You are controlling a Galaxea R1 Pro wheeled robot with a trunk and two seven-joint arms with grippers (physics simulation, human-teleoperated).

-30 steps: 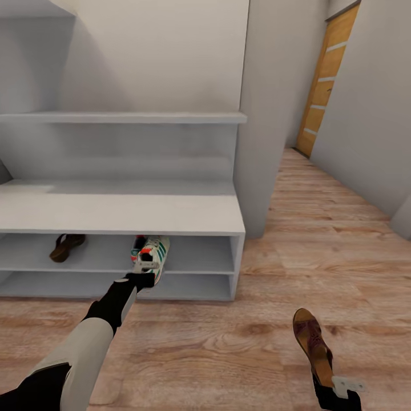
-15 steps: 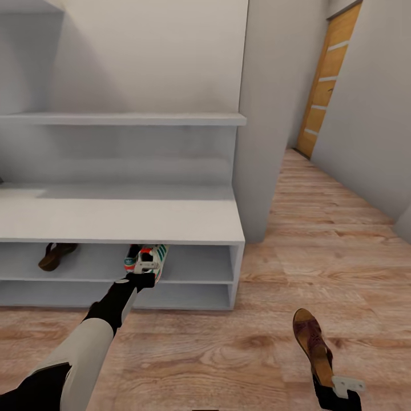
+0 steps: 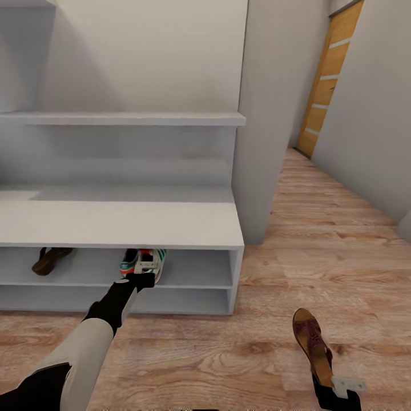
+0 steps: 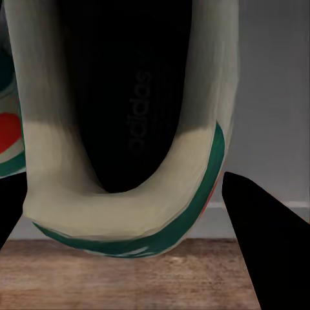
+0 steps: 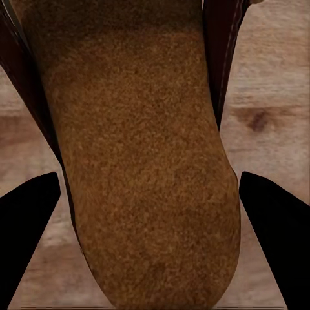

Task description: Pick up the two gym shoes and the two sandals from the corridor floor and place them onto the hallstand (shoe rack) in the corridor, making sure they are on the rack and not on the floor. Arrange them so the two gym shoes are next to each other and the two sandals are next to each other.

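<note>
Sneaker (image 3: 149,263): on the rack (image 3: 171,224)'s upper low shelf, heel clamped in our left gripper (image 3: 145,272). Second sneaker (image 3: 129,261) just beside it. Sandal (image 3: 47,258): same shelf, well apart. Other sandal (image 3: 311,343): off the rack over the floor (image 3: 319,240), grasped by our right gripper (image 3: 341,386).

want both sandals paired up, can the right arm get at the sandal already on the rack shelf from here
Probably not: the right hand already grips a sandal, and the shelved sandal lies far across the hallstand, beyond the left hand.

Left gripper (image 3: 146,269) holding gym shoe (image 3: 153,258) at hallstand (image 3: 120,224)
</note>
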